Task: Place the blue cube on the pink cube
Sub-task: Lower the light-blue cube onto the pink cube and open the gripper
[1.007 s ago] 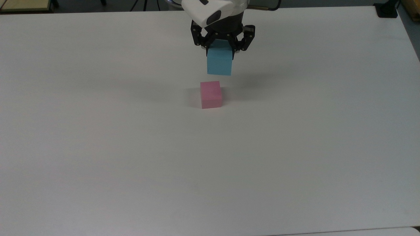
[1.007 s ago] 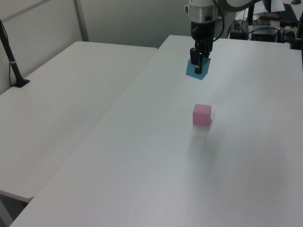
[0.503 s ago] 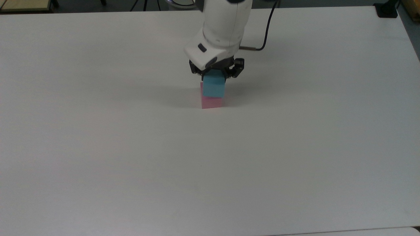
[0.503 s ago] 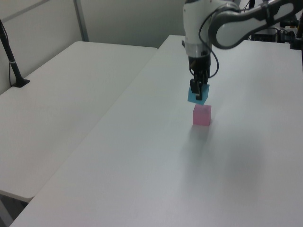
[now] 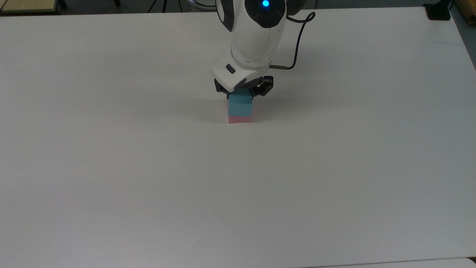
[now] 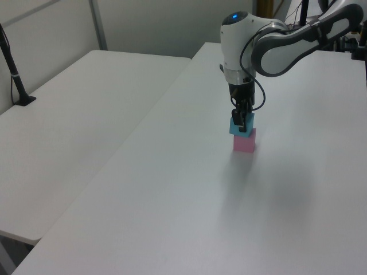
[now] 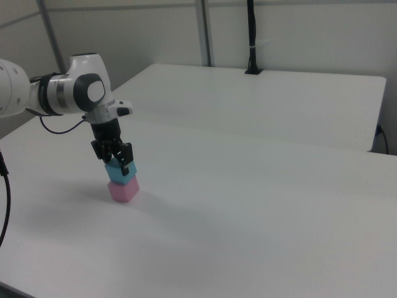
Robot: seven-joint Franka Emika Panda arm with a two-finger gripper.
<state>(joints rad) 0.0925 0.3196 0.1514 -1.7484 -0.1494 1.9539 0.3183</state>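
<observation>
The blue cube (image 5: 240,105) (image 6: 241,127) (image 7: 119,172) rests on top of the pink cube (image 5: 240,119) (image 6: 245,143) (image 7: 123,190) near the middle of the white table (image 5: 148,167). My gripper (image 5: 242,93) (image 6: 240,119) (image 7: 116,162) comes straight down from above and is shut on the blue cube, one finger on each side. In the top view only a thin strip of the pink cube peeks out below the blue one. In the right view the two cubes look slightly offset.
A second white table (image 6: 74,109) adjoins in the left view's left, with a black post (image 6: 14,71) on it. The arm's black cable (image 5: 297,41) loops behind the wrist. Wide bare tabletop surrounds the stack.
The gripper carried the blue cube from above and behind the pink cube, forward and down, until it sits on the pink cube. The pink cube stayed in place.
</observation>
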